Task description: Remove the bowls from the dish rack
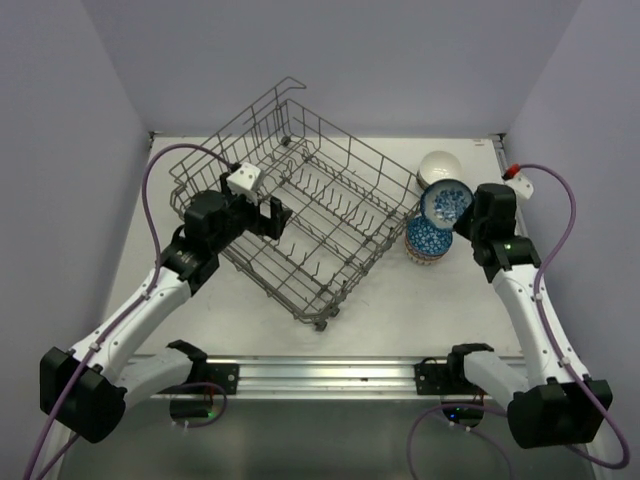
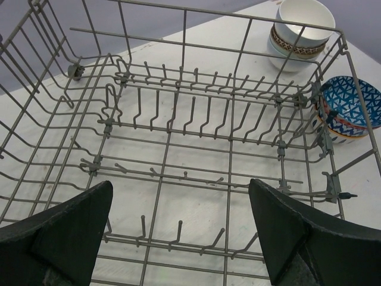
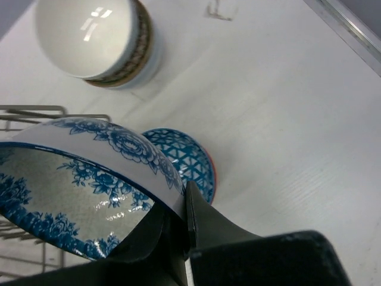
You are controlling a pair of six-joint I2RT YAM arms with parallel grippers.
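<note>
Pinched only at its rim by the right hand (image 3: 184,210), the tilted blue-flowered ceramic bowl (image 3: 77,196) could slip onto the stacked blue-patterned bowls (image 1: 428,243) below.

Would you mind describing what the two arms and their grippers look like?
The left arm and right arm have white link shells, black joints and black bases, and each trails a purple cable. The left gripper and right gripper have broad, wedge-shaped matte black fingers. A white block tops the left wrist; a similar one with a red tip tops the right.
</note>
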